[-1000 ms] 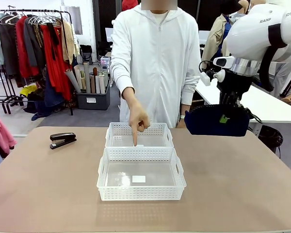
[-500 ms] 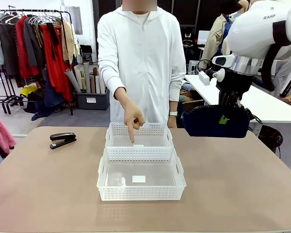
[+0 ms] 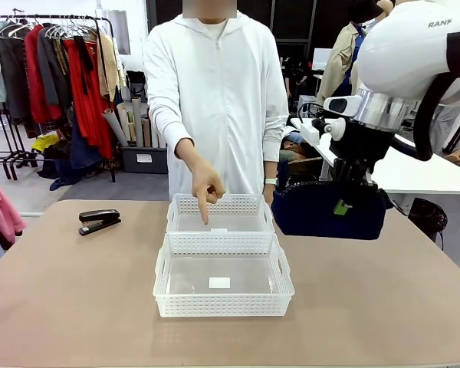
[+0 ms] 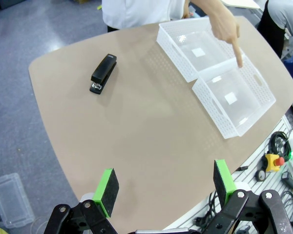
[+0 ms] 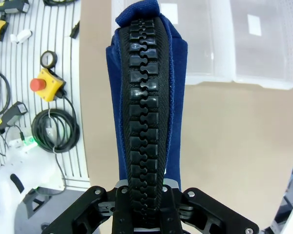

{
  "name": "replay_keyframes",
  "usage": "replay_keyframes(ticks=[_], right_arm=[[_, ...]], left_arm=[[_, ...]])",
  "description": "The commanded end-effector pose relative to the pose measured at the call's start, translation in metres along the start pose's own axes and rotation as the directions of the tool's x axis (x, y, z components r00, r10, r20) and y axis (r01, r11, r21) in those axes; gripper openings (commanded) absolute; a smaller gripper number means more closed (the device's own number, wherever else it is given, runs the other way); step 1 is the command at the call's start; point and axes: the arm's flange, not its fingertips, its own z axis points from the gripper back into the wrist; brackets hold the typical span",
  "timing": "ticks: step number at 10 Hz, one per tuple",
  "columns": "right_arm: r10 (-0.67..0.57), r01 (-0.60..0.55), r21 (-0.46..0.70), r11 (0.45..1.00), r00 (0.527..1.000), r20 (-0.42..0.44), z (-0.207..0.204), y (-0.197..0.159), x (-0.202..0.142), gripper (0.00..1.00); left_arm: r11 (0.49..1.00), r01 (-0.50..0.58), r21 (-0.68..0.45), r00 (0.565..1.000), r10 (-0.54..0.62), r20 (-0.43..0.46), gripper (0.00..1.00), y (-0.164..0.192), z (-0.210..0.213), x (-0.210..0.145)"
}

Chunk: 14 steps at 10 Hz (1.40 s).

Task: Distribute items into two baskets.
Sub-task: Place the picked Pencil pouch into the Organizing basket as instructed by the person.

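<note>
Navy blue soft fabric pouch (image 3: 307, 215) is dangling from the clenched right gripper (image 3: 341, 207), in the air to the right of the farther white lattice plastic basket (image 3: 241, 203) where a person's hand (image 3: 207, 189) is pointing.

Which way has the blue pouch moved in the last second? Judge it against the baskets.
Yes. The pouch, clamped in the right gripper, has shifted left and down in the front view, its left end now near the far basket and its right wall.

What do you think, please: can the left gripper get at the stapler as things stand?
Probably yes: the left gripper is open and empty, and the stapler lies alone on the table, apart from the baskets and the person's hand.
</note>
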Motion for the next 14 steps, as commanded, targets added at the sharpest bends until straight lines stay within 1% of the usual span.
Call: replay_keyframes(ticks=[1, 3, 5, 8, 14], right_arm=[[-0.039, 0.039, 0.007, 0.999, 0.999, 0.021, -0.010, 0.013, 0.005, 0.00], [-0.048, 0.048, -0.004, 0.999, 0.999, 0.019, -0.018, 0.027, 0.014, 0.00], [-0.045, 0.045, -0.003, 0.999, 0.999, 0.016, -0.025, 0.030, 0.026, 0.00], [-0.001, 0.001, 0.010, 1.000, 1.000, 0.005, -0.043, 0.022, 0.054, 0.00], [0.050, -0.049, -0.042, 0.998, 0.998, 0.036, -0.075, 0.007, 0.105, 0.00]], left_arm=[[1.000, 0.001, -0.002, 1.000, -0.001, 0.002, 1.00, 0.000, 0.000, 0.000], [1.000, 0.001, -0.002, 1.000, -0.001, 0.002, 1.00, 0.000, 0.000, 0.000], [1.000, 0.001, -0.002, 1.000, -0.001, 0.002, 1.00, 0.000, 0.000, 0.000], [1.000, 0.001, -0.002, 1.000, -0.001, 0.002, 1.00, 0.000, 0.000, 0.000], [1.000, 0.001, -0.002, 1.000, -0.001, 0.002, 1.00, 0.000, 0.000, 0.000]])
